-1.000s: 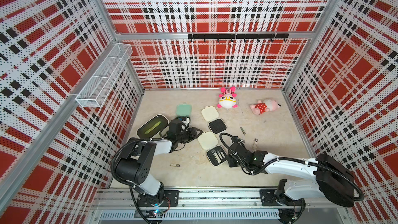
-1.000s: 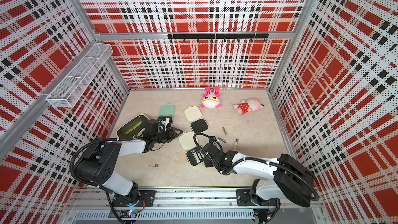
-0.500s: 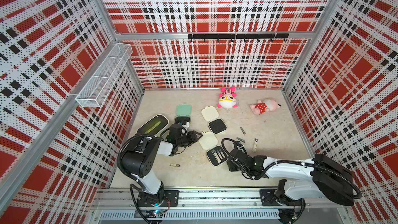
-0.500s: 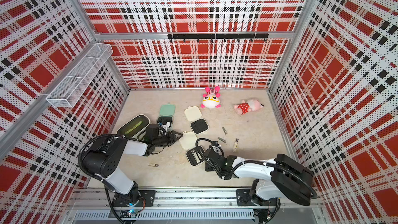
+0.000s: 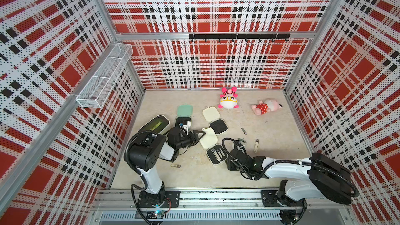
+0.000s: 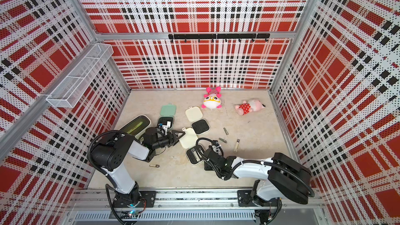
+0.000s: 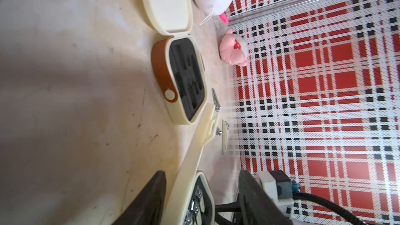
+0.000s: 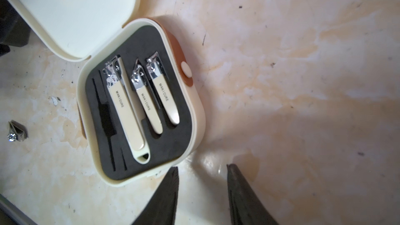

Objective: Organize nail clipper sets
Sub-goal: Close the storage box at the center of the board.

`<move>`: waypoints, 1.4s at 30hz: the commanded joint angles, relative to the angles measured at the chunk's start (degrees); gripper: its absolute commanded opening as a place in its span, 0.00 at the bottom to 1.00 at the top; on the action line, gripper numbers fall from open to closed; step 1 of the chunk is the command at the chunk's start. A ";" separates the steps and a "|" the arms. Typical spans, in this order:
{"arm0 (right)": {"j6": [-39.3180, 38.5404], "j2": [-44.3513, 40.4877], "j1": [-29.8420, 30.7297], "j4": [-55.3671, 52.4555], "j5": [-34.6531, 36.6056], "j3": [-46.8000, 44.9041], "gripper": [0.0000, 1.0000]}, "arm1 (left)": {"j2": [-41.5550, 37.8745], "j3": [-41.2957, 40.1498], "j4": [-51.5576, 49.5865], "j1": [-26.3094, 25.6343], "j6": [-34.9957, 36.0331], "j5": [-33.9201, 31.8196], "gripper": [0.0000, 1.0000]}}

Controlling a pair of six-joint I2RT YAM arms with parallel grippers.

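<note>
top views: cream rounded-square hinged plastic case (image 5: pixel 217 153) sits open, near-centre of the table, left gripper (image 5: pixel 198 135) right at its lid | left wrist: fingers (image 7: pixel 149 200) spread, lid (image 7: pixel 192 161) edge between them, not pinched | right wrist: three cream-handled metal clippers (image 8: pixel 142 100) tucked in the case, right gripper (image 8: pixel 202 167) loose and empty just beside it

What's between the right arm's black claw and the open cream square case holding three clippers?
Nothing: in the right wrist view only bare beige tabletop separates the right gripper, jaws open and empty, from the open cream rounded-square case.
</note>
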 commanded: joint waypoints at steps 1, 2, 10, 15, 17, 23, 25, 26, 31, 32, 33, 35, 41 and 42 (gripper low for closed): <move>0.89 2.21 -0.11 0.65 0.67 1.62 0.41 | -2.89 -0.62 5.04 -0.07 -2.30 1.81 0.58; 0.82 2.81 -0.18 0.68 0.63 2.04 0.41 | -3.52 -0.62 4.18 0.01 -2.11 1.64 0.58; -0.31 5.58 -2.27 1.25 -0.55 4.70 0.41 | -8.13 -1.41 1.60 -0.34 -2.06 1.80 0.59; -1.83 7.14 -4.00 1.00 -0.77 6.48 0.42 | -11.59 -0.82 -3.94 -1.07 0.27 1.41 0.59; -2.28 8.02 -4.78 1.15 -2.61 7.10 0.41 | -12.94 -0.40 -6.87 -1.76 1.66 1.00 0.59; -3.24 10.82 -7.58 3.73 -4.93 8.64 0.41 | -13.12 1.52 -13.06 -5.25 4.16 -0.55 0.57; -3.25 11.88 -9.02 4.75 -5.88 9.28 0.41 | -12.56 1.72 -13.05 -6.09 3.75 -0.88 0.55; -3.16 12.48 -9.85 5.60 -6.57 9.50 0.41 | -12.33 1.88 -13.10 -6.50 3.55 -1.00 0.54; -2.85 15.47 -12.69 8.74 -9.38 11.44 0.39 | -10.91 2.83 -13.13 -8.37 2.42 -1.90 0.49; -2.41 15.60 -13.01 7.81 -9.10 11.90 0.39 | -10.43 3.13 -13.18 -8.72 2.15 -2.12 0.47; -1.75 15.26 -13.15 6.93 -8.51 12.00 0.39 | -9.74 3.46 -13.49 -9.00 1.94 -2.16 0.46; -0.18 13.22 -13.37 5.56 -7.20 11.17 0.39 | -7.84 4.28 -13.73 -9.77 1.53 -1.96 0.43; 4.68 4.44 -13.29 -1.53 -2.69 9.34 0.39 | -4.12 9.46 -26.35 -11.24 6.61 -5.32 0.36; 4.90 3.42 -13.29 -1.61 -2.85 9.20 0.39 | -4.11 10.89 -30.36 -11.80 8.87 -6.71 0.35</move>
